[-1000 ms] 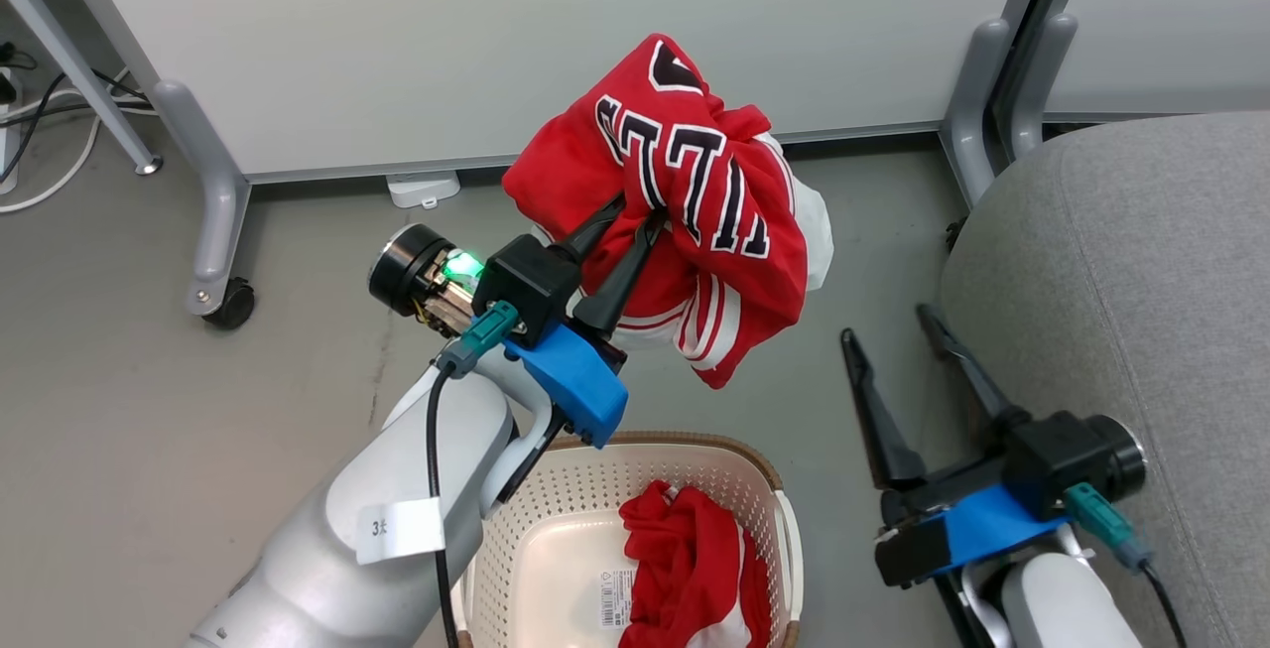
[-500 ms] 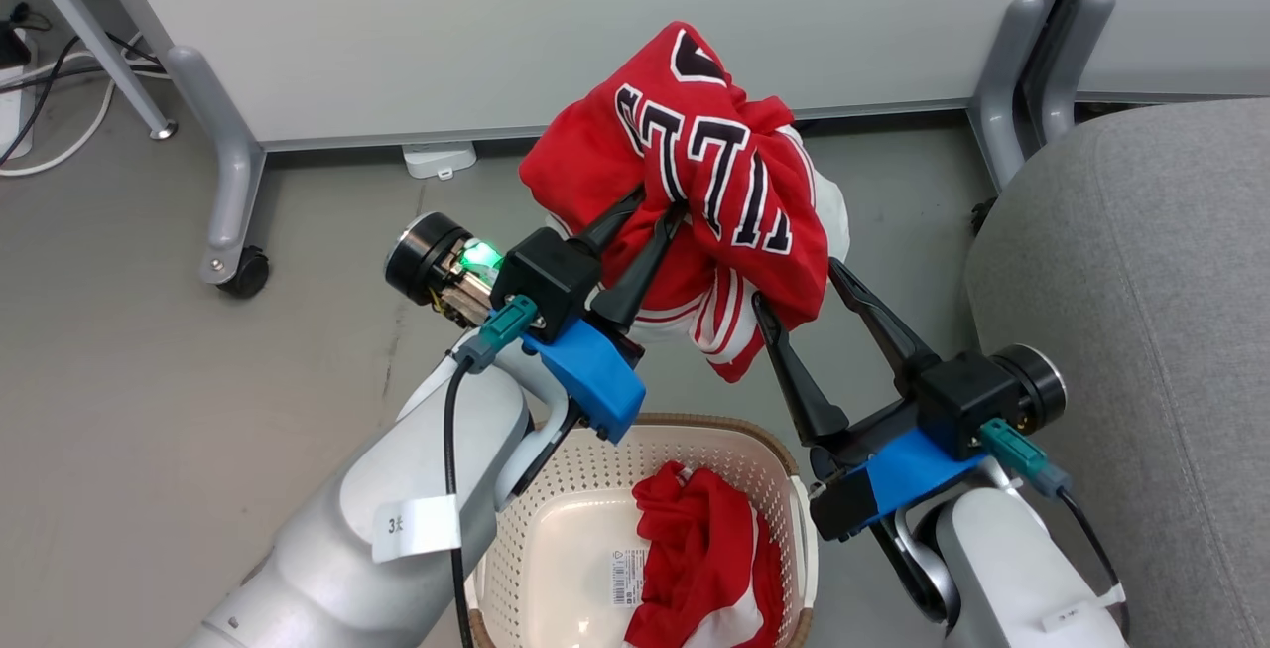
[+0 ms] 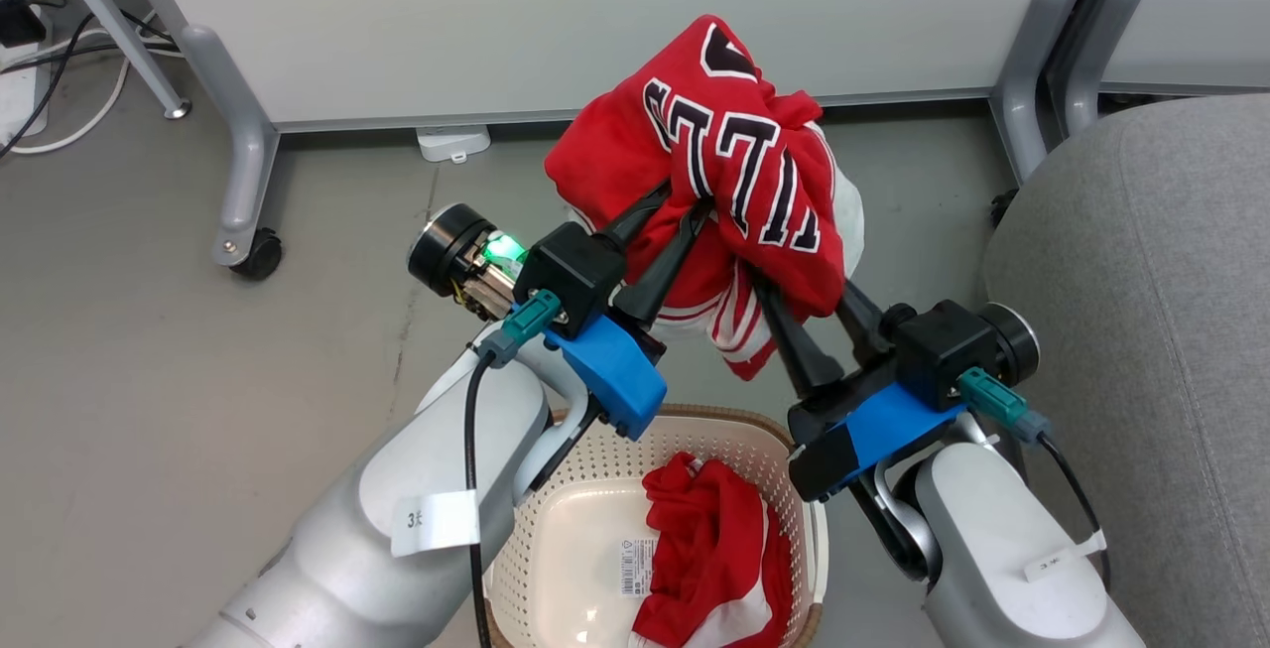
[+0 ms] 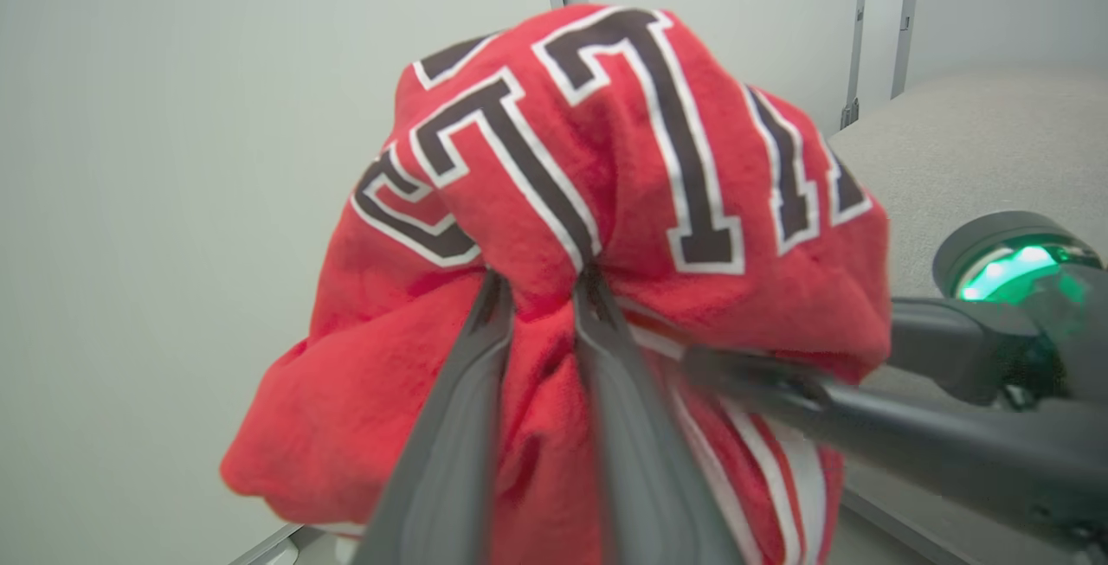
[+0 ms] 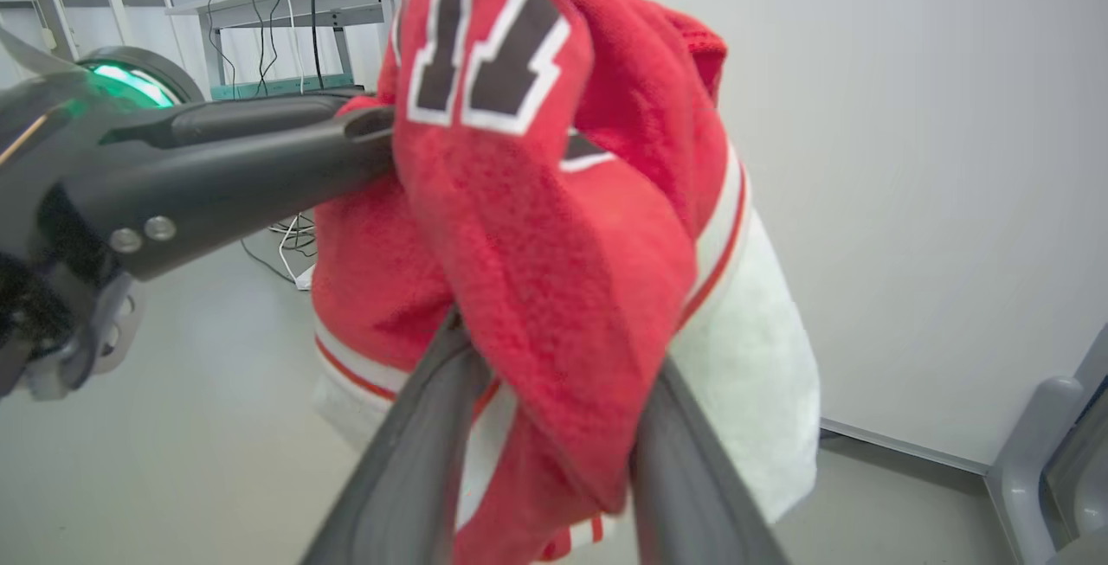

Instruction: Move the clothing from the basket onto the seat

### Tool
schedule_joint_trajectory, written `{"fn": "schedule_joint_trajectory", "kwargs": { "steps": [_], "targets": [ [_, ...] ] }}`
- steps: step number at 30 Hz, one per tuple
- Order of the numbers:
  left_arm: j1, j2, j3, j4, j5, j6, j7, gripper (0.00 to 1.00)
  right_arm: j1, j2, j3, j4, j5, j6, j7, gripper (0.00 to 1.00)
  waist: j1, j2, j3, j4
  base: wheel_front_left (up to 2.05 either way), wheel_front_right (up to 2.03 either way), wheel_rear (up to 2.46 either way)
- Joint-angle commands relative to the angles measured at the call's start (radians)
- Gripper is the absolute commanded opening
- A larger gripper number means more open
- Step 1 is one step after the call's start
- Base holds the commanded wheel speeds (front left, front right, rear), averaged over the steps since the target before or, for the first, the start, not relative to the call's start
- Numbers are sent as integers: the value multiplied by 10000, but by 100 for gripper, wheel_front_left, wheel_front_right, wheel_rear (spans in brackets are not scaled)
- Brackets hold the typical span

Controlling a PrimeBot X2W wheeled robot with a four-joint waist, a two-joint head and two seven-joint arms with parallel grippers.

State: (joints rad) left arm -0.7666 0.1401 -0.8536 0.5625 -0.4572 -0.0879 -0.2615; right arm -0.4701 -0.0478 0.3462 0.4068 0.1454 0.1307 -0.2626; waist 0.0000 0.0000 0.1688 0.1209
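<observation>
A red jersey (image 3: 724, 162) with black, white-edged letters hangs bunched in the air above the floor. My left gripper (image 3: 685, 206) is shut on its folds, shown close up in the left wrist view (image 4: 545, 275). My right gripper (image 3: 802, 289) reaches in from the right, open, with its fingers on either side of the jersey's hanging lower fold (image 5: 554, 349). A second red garment (image 3: 709, 549) with a white stripe lies in the cream perforated basket (image 3: 556, 529) at the bottom. The grey seat (image 3: 1141, 330) fills the right side.
A white panel wall (image 3: 556, 23) on grey wheeled legs (image 3: 243, 182) stands behind the jersey. Cables (image 3: 60, 72) lie on the floor at the far left. Bare grey floor (image 3: 149, 380) stretches to the left of the basket.
My right arm has moved left from beside the seat, bringing its fingers around the jersey's lower fold. The left gripper keeps its hold; the camera has shifted slightly.
</observation>
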Motion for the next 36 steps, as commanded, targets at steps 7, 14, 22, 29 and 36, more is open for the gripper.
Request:
{"fn": "schedule_joint_trajectory", "kwargs": {
  "steps": [7,14,22,29,36],
  "targets": [
    [-146,-58,42,38,31,-25,-50,0,-189,-46,126,58,131,1,-35,0,0,0,-21,-18,0,0,0],
    [-74,-65,83,34,79,-36,-51,0,-120,-46,133,78,105,1,-35,0,0,0,-79,-45,0,0,0],
    [-55,-55,146,20,97,-51,-52,0,-90,-46,119,79,92,1,-35,0,0,0,-100,-46,0,0,0],
    [-37,-25,168,52,142,-77,-52,0,-71,-46,138,60,120,1,-35,0,0,0,-122,-51,0,0,0],
    [-56,-40,213,7,210,34,-52,100,-20,-46,103,19,143,1,-35,0,0,0,-121,-58,0,0,0]
  ]
}}
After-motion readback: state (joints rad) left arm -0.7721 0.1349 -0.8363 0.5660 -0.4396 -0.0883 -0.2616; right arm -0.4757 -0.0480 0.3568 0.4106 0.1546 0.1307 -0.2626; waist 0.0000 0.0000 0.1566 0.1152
